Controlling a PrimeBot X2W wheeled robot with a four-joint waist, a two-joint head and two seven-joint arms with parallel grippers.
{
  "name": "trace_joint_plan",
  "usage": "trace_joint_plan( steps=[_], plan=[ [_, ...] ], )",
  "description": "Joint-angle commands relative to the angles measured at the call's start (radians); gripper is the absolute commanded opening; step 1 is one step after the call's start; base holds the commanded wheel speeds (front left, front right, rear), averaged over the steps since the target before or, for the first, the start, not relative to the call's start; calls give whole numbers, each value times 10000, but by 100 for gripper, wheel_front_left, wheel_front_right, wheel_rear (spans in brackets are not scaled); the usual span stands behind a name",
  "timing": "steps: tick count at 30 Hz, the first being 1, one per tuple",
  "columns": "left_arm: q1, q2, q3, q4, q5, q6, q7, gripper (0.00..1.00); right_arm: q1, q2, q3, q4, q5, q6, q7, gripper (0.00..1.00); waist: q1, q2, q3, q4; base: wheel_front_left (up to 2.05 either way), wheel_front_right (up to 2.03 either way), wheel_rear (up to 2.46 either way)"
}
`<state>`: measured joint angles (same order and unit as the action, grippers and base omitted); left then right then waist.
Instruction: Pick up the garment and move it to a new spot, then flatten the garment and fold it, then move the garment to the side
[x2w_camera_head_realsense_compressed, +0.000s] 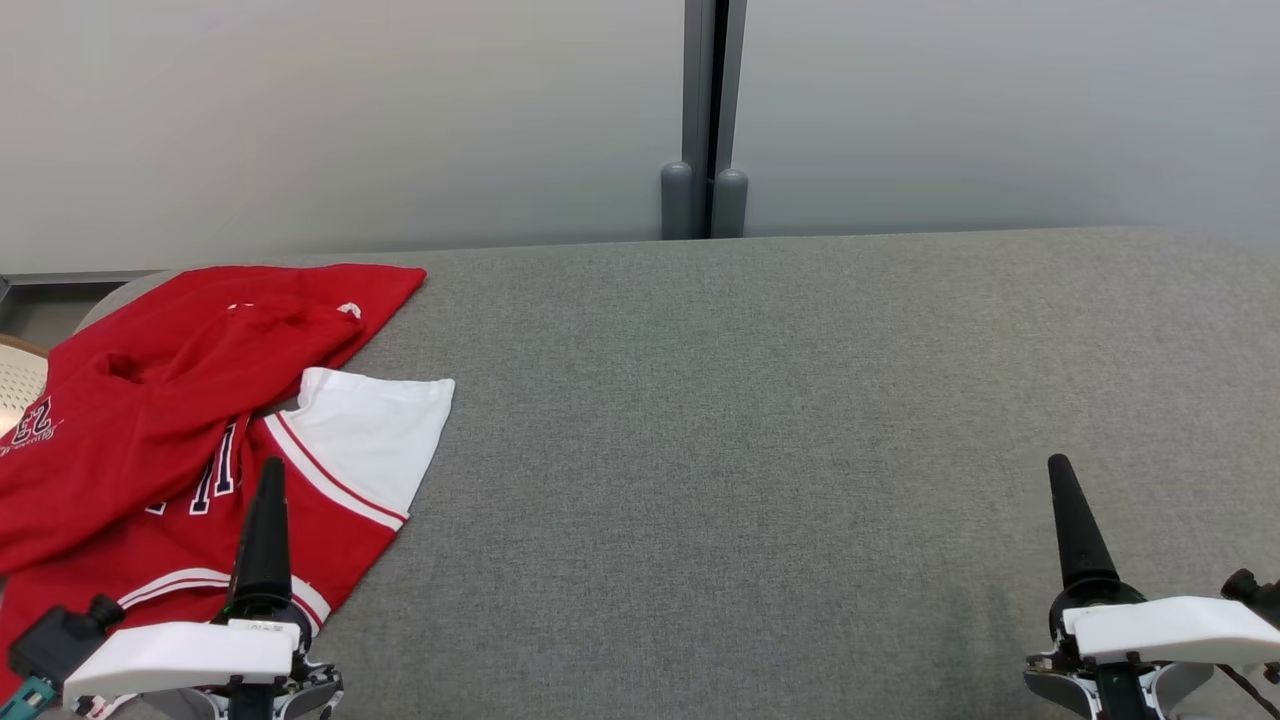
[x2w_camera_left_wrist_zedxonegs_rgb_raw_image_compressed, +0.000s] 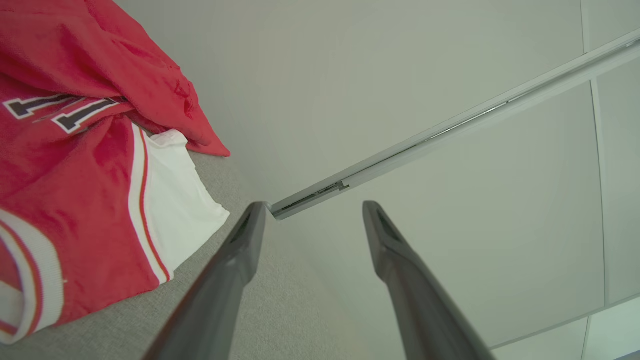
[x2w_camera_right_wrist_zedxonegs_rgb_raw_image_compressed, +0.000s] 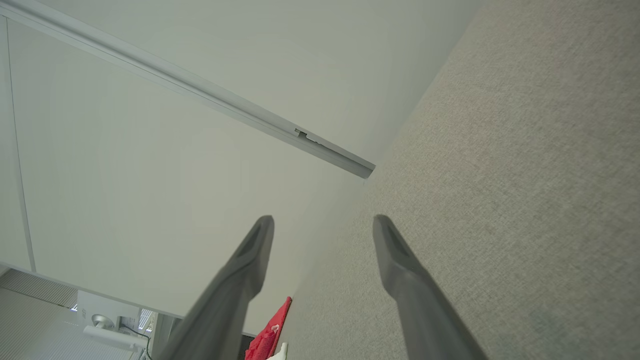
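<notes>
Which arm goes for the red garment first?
Left, most likely. The left claw hangs open right beside the garment, at the left end of the grey surface. The right claw, also open, sits far off at the other end.

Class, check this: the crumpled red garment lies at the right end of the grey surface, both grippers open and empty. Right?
No: the garment lies at the left end of the grey surface, as the head view shows. The rest holds.
</notes>
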<state>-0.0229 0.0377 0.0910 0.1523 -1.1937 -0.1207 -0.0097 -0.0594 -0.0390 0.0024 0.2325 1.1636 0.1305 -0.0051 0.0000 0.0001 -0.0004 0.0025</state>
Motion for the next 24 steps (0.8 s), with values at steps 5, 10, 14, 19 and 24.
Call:
trace_joint_plan(
  steps=[5, 10, 14, 19, 24],
  plan=[
    [87, 81, -321, -501, 1423, 200, -234, 100, 21, -86, 270, -276, -1096, 2, -279, 100, 0, -1, -35, 28, 0, 0, 0],
    [234, 87, -563, -763, 2440, 645, -413, 100, 68, -91, 374, -327, -1890, 2, -463, 100, 0, -1, -95, 63, 0, 0, 0],
    [338, 89, -746, -913, 3245, 904, -555, 100, 124, -95, 498, -380, -2525, 3, -607, 100, 0, -1, -149, 75, 0, 0, 0],
    [440, 95, -939, -1017, 4013, 1062, -687, 100, 196, -99, 624, -426, -3092, 3, -739, 100, 0, -1, -206, 81, 0, 0, 0],
    [548, 207, -1175, -1109, 4876, 1333, -854, 100, 268, -103, 825, -454, -3792, 3, -902, 100, 0, -1, -274, 72, 0, 0, 0]
  ],
)
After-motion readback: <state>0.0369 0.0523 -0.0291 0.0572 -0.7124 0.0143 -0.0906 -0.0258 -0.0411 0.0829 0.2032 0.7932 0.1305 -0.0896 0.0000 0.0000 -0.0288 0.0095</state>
